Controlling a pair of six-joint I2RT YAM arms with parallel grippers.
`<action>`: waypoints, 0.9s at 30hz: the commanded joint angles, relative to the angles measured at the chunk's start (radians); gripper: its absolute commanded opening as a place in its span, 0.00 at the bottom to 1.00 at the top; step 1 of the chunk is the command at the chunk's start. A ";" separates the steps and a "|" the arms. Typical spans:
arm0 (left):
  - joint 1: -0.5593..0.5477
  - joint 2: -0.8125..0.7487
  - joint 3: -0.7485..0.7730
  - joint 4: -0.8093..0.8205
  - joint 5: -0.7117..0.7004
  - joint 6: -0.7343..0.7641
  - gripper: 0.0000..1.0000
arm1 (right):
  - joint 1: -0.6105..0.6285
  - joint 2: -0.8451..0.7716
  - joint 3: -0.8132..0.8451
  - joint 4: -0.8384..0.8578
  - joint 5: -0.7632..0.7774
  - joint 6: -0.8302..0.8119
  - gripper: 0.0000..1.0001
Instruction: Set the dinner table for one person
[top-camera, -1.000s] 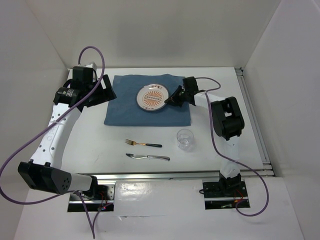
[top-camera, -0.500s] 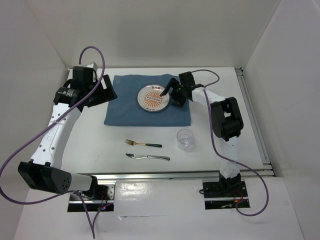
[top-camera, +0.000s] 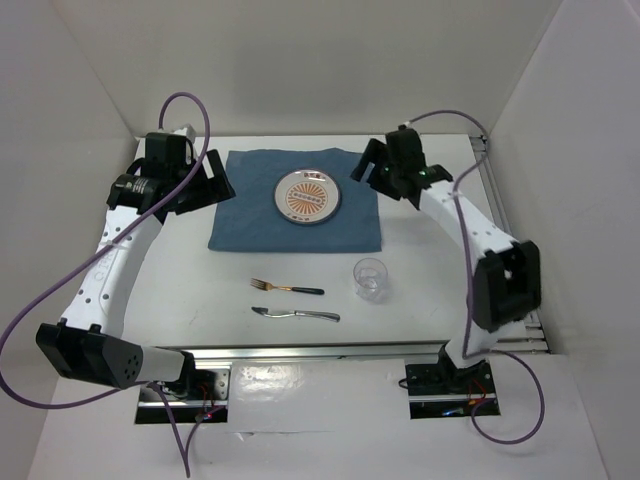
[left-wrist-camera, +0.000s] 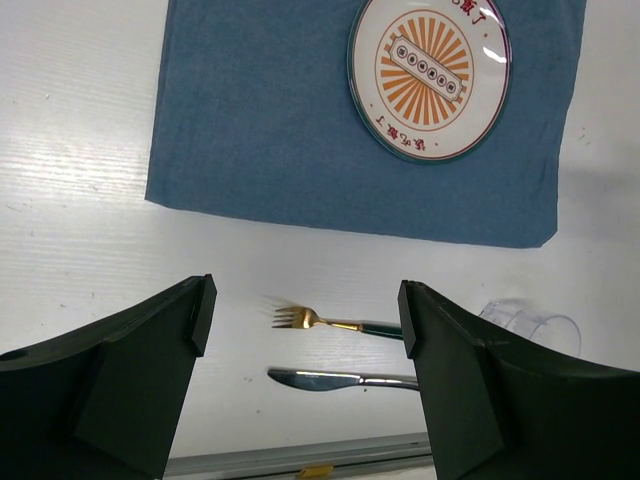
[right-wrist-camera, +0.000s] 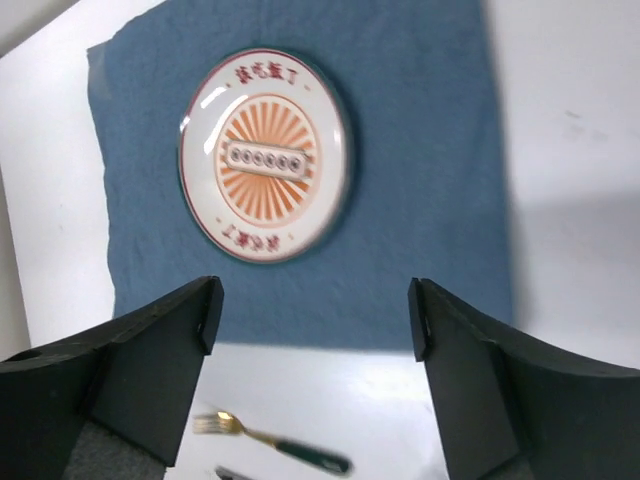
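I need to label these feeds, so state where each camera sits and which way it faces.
Top external: above and behind the bases, looking down on the table; left gripper and right gripper both show.
Left wrist: on the left arm, looking down; its open jaws frame fork and knife.
Right wrist: on the right arm, looking down; its open jaws frame the placemat.
All three share the plate.

Your right gripper (top-camera: 366, 172) has let go at the plate's (top-camera: 308, 197) right rim, jaws now spread wide. It's pulled back and right, up over the placemat's (top-camera: 250, 205) far right corner. The right arm's (top-camera: 470, 225) elbow has swung out toward the counter's (top-camera: 420, 265) right edge.
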 joint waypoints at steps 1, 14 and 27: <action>-0.004 -0.017 0.021 0.012 0.014 0.026 0.92 | 0.005 -0.205 -0.141 -0.086 0.147 -0.058 0.85; -0.023 -0.017 -0.030 0.043 0.009 0.017 0.92 | 0.014 -0.485 -0.505 -0.309 -0.044 -0.099 0.80; -0.023 -0.017 -0.057 0.043 0.018 0.007 0.92 | 0.117 -0.398 -0.589 -0.259 0.012 -0.042 0.58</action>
